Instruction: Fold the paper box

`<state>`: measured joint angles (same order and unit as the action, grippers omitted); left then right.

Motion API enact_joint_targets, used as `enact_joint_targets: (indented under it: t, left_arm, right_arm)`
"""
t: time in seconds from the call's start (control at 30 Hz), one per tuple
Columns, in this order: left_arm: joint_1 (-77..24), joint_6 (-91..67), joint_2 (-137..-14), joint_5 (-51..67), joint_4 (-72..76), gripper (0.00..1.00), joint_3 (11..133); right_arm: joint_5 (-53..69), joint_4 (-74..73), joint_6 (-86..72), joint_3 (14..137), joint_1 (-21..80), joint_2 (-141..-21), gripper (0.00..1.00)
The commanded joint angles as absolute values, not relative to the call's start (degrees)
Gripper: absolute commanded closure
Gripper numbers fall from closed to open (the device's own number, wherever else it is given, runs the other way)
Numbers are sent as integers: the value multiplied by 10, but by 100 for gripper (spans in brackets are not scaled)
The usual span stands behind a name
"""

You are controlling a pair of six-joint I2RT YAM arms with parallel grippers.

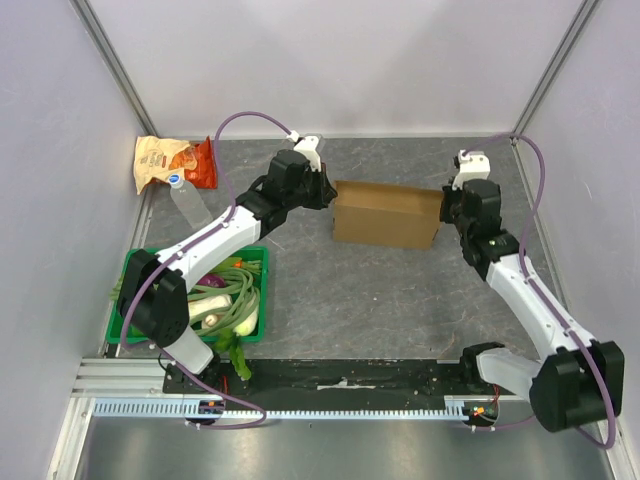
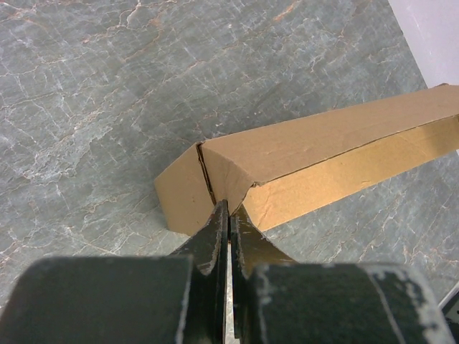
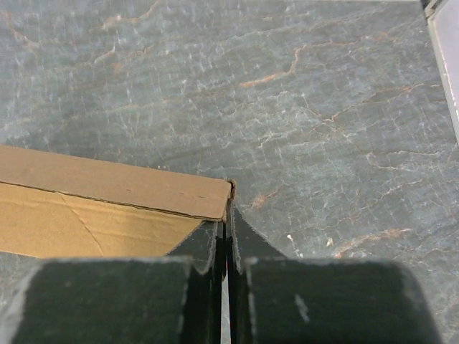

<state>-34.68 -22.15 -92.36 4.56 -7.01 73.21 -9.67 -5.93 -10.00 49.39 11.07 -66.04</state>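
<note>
The paper box [image 1: 385,215] is plain brown cardboard, standing as a long folded shape in the middle of the table. My left gripper [image 1: 328,190] is at its left end. In the left wrist view the left gripper [image 2: 229,209] is shut, its tips pinching the folded end corner of the paper box [image 2: 323,143]. My right gripper [image 1: 445,205] is at the right end. In the right wrist view the right gripper [image 3: 228,215] is shut on the thin end edge of the paper box [image 3: 115,186].
A green crate [image 1: 140,268] holding vegetables sits at the near left by the left arm. An orange-and-tan snack bag [image 1: 165,165] and a clear bottle [image 1: 190,205] lie at the far left. Frame posts and walls close in the table's sides.
</note>
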Motion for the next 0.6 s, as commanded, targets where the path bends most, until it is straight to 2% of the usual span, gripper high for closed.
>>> enact_joint_targets:
  t: [0.0, 0.17, 0.4, 0.53, 0.57]
  left_arm:
    - [-357, -230, -929, 35, -60, 98, 713]
    - [-363, -233, -924, 24, -34, 98, 686]
    - [-363, -229, -921, 26, -45, 98, 700]
    - [-361, -228, -899, 40, -54, 70, 710]
    - [-361, -224, -897, 40, -56, 67, 715]
  right_arm:
    - [-133, 34, -140, 405, 126, -611, 100]
    - [-149, 104, -158, 336, 137, -575, 100]
    - [-133, 20, -166, 418, 136, -598, 100]
    - [-146, 13, -136, 424, 137, -594, 100]
    - [-145, 11, -127, 431, 136, -599, 100]
